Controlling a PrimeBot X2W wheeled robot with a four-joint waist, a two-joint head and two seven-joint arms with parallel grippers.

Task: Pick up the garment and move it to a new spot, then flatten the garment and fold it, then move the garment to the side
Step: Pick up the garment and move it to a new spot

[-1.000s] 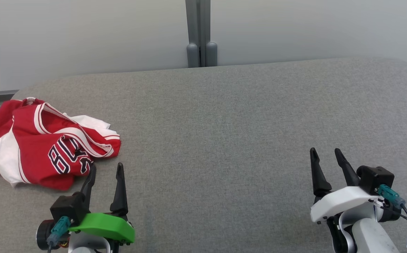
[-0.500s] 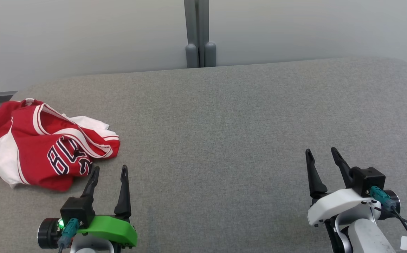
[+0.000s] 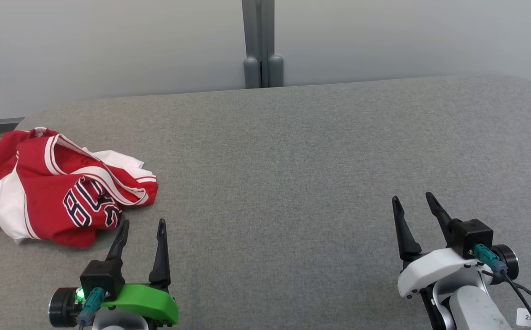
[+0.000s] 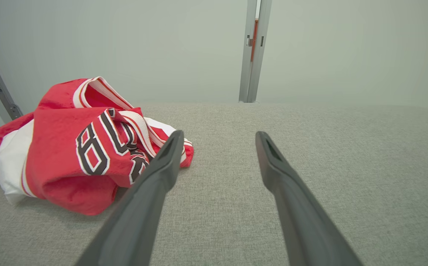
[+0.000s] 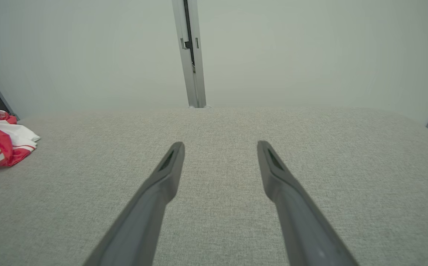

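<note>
1. My left hand (image 3: 143, 222) has two long dark fingers (image 3: 160, 252), a green shell (image 3: 141, 302), a teal plug (image 3: 92, 298) and a lit green lamp (image 3: 80, 293).
2. My right hand (image 3: 411, 196) wears a white shell (image 3: 423, 272), with a black cable (image 3: 517, 291) and white tag (image 3: 528, 316).

Red-and-white garment (image 3: 59, 188) with navy lettering on grey table (image 3: 293, 160).

The red garment (image 3: 59, 188) bears crumpled dark lettering starting "BU"; a white tag (image 3: 528, 316) shows "2".
</note>
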